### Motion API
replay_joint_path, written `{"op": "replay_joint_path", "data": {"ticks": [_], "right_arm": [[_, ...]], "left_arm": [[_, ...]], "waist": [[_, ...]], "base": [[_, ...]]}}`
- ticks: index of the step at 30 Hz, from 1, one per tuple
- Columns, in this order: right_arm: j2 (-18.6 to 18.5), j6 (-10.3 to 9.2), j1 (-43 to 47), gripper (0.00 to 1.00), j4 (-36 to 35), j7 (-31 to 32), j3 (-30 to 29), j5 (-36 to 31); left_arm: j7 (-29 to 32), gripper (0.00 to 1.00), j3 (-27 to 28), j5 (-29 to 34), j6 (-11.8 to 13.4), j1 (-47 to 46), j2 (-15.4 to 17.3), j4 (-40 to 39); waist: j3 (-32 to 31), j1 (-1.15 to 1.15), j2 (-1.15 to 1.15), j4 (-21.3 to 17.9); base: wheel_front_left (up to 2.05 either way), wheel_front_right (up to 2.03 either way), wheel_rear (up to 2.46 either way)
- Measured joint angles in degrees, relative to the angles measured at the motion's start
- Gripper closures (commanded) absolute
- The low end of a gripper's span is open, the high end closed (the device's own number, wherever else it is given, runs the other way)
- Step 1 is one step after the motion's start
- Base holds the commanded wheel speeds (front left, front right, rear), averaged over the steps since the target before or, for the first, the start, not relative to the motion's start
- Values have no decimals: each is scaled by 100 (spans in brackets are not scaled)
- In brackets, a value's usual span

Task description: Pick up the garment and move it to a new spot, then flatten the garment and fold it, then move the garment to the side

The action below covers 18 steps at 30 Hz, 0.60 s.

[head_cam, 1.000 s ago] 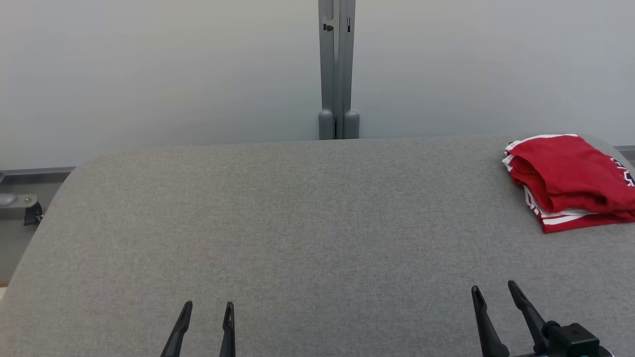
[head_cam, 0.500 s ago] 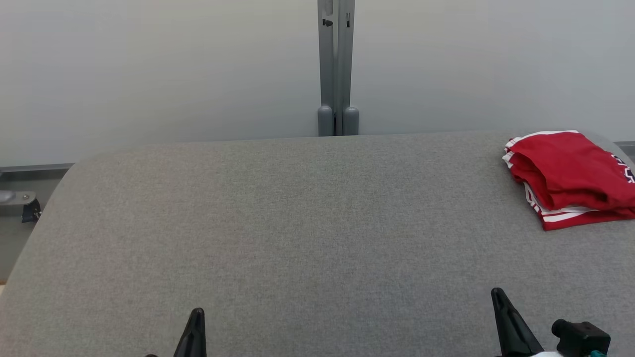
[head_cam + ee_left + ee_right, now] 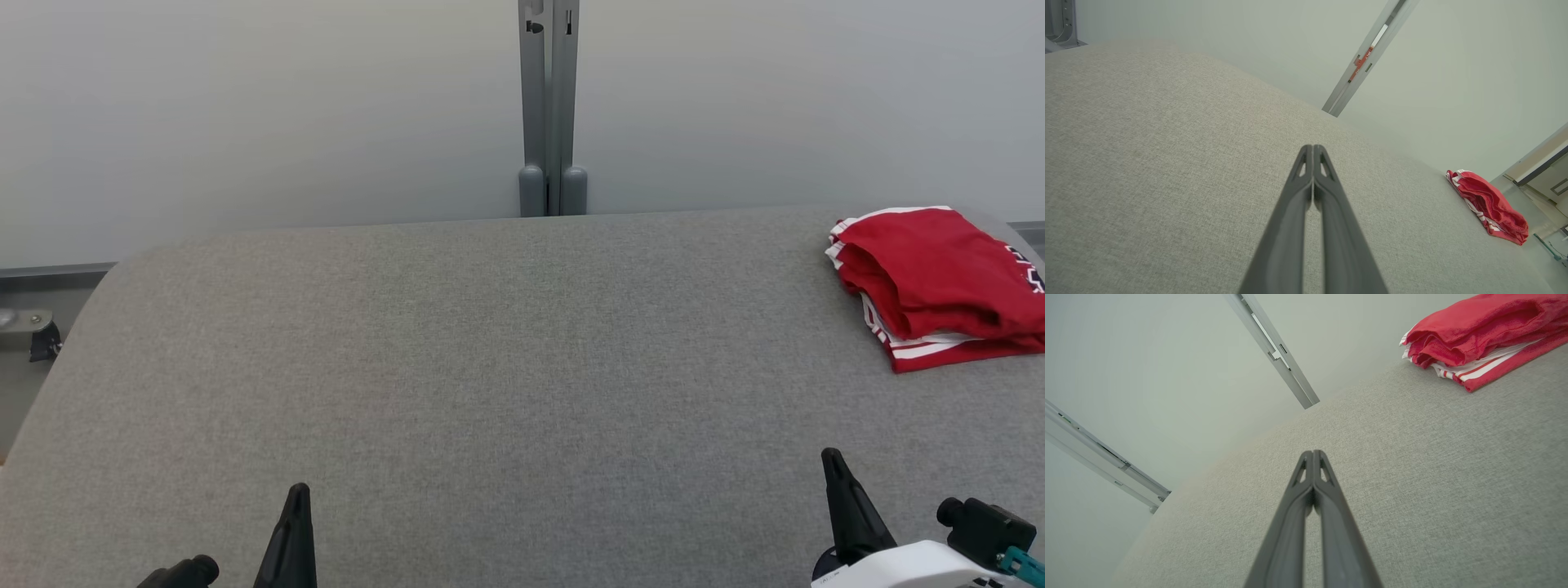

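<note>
Garment [image 3: 939,286] sits folded in a red bundle at the far right of the grey table [image 3: 490,367], striped trim peeking out underneath. We see our left gripper [image 3: 299,492] at the near left, fingers pressed tight together, holding nothing. Our right gripper [image 3: 832,457] is at the near right, likewise pinched closed and empty, well apart from the garment. A grey post [image 3: 549,106] stands behind the far edge.

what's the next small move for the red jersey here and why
Probably none, both grippers just stay shut and away from it: the garment lies folded at the table's far right, already set aside, and the right and left gripper are both shut, empty, well clear of it.
</note>
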Motion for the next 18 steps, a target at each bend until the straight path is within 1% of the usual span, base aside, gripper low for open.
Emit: {"op": "replay_joint_path", "data": {"ticks": [18], "right_arm": [[-9, -4, -359, 100, 137, 344, -147, 1478]], "left_arm": [[322, 100, 223, -1519, -104, -400, 38, 208]], "waist": [[107, 0, 0, -42]], "base": [[0, 0, 0]]}}
